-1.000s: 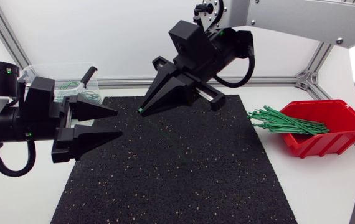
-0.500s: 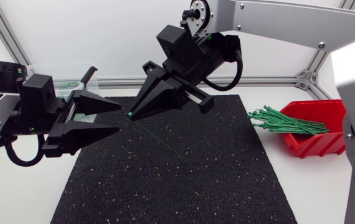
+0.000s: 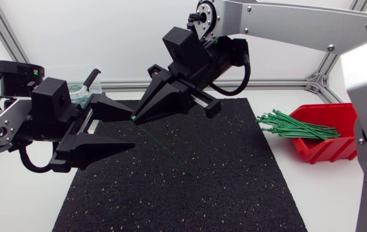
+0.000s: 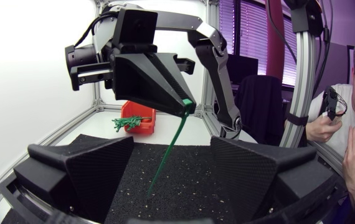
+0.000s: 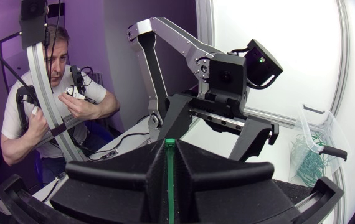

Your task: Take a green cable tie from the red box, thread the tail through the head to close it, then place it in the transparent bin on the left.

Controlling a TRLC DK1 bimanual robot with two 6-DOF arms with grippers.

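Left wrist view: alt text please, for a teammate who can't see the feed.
The right pincer, shut on one end of a green cable tie, holds it above the black mat, the free end slanting down ahead of the open left pincer. Behind, the red box holds more green ties.

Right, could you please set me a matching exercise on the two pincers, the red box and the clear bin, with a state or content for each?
Things:
1. right pincer
2. left pincer
3. red box
4. bin

States:
A. open, gripping nothing
B. holds looped ties
C. shut on a green tie
D. holds a bundle of straight ties

Pairs: 1-C; 2-A; 3-D; 4-B.
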